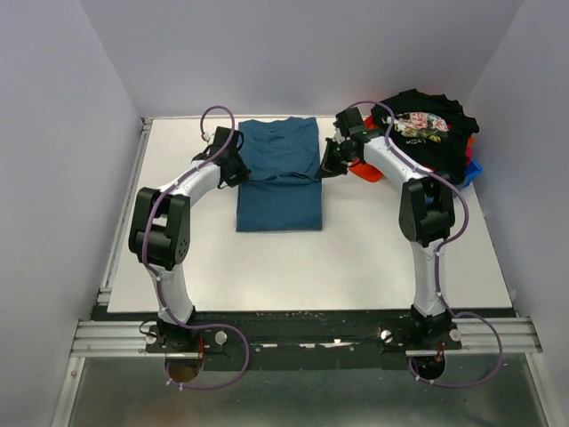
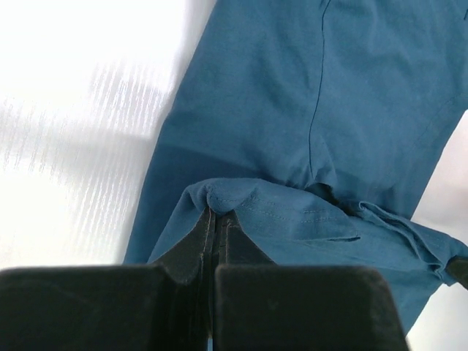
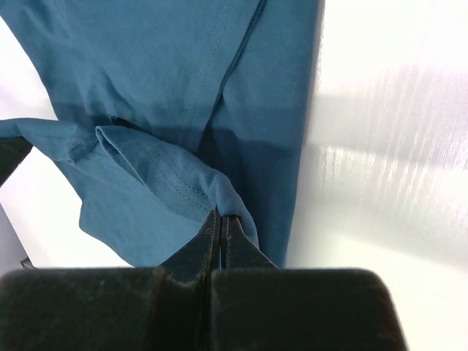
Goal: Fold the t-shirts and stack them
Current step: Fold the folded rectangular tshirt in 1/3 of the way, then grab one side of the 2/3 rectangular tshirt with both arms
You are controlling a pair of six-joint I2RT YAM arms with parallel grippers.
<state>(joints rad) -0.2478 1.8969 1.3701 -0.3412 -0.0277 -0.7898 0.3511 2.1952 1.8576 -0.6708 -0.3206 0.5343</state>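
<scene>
a white tabletop [image 1: 356, 258] sat between pale lilac walls [image 1: 53, 133]. the teal shirt [image 1: 280, 182] lay part folded toward its back middle, the left hand [image 2: 218, 213] and right hand [image 3: 221, 217] each clenched on a side edge. the other shirts [image 1: 431, 133] lay heaped at the far right corner.

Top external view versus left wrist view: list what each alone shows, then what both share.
Only the top external view: the whole right hand at the right edge of the plain teal-blue cloth t-shirt, and the far-right pile, a black floral-print cloth t-shirt over orange-red cloth and bright blue cloth. Only the left wrist view: the left hand seen close, shut on a bunched, stitched edge of the shirt. Both: the teal-blue shirt lying on the white table, and the tip of the right hand at its edge.
</scene>
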